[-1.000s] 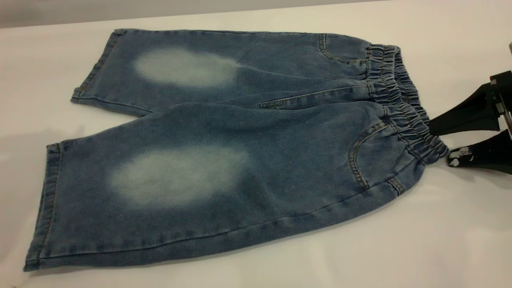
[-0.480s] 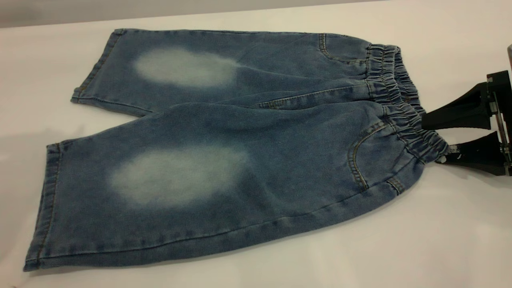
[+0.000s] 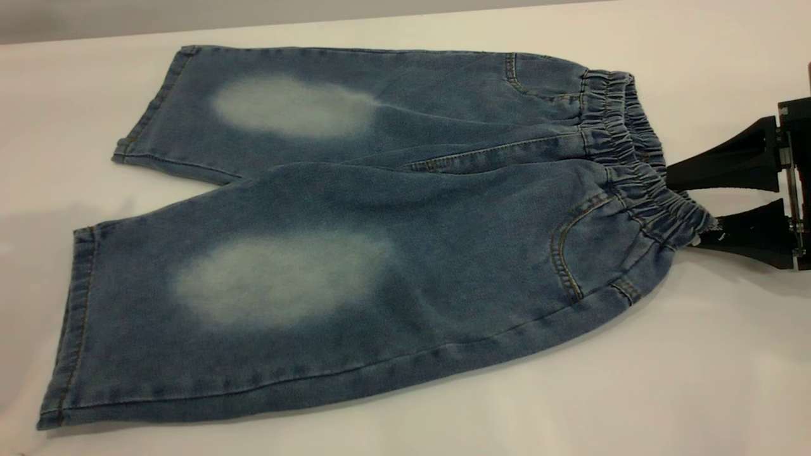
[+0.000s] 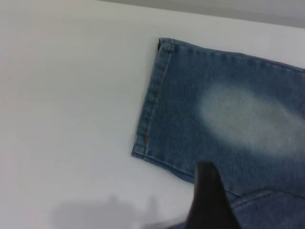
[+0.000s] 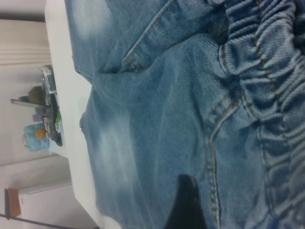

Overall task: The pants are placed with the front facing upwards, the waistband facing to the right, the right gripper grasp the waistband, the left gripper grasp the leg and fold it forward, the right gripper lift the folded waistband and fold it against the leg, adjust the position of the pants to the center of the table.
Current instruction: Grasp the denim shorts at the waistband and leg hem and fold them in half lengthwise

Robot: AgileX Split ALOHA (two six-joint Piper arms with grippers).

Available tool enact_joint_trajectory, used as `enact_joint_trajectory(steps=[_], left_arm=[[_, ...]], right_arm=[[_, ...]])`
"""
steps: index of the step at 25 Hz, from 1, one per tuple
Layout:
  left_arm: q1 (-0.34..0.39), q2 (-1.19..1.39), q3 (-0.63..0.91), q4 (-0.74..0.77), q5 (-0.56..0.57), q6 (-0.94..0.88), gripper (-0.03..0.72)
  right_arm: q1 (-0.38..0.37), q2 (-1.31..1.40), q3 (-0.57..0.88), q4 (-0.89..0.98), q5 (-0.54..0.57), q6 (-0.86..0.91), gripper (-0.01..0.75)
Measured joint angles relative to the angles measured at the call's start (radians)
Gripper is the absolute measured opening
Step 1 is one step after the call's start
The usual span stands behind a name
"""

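Straddling the near end of the waistband (image 3: 640,168) at the right edge, right gripper (image 3: 687,212) jaws parted and not yet clamped — pants (image 3: 355,234) flat, front up, legs pointing left on the table (image 3: 697,380); left gripper (image 4: 209,200) over the far leg hem, opening can't be told.

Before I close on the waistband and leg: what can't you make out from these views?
- Right gripper at the waistband: fingertips hidden by the ruched denim in the exterior view.
- Left gripper: outside the exterior view; its wrist view cuts off all but one finger over the pants, so open or shut is unclear.
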Motion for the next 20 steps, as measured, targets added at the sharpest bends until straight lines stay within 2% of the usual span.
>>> enact_joint_trajectory(steps=[2, 5, 12, 20], left_arm=[[0.000, 0.000, 0.000, 0.000, 0.000, 0.000, 0.415], [0.000, 0.000, 0.000, 0.001, 0.000, 0.000, 0.415], [0.000, 0.000, 0.000, 0.002, 0.000, 0.000, 0.415], [0.000, 0.000, 0.000, 0.002, 0.018, 0.000, 0.415]], right_arm=[[0.000, 0.000, 0.000, 0.000, 0.001, 0.000, 0.473], [0.000, 0.000, 0.000, 0.000, 0.000, 0.000, 0.414], [0.000, 0.000, 0.000, -0.005, -0.028, 0.000, 0.191], [0.000, 0.000, 0.000, -0.005, -0.028, 0.000, 0.041]])
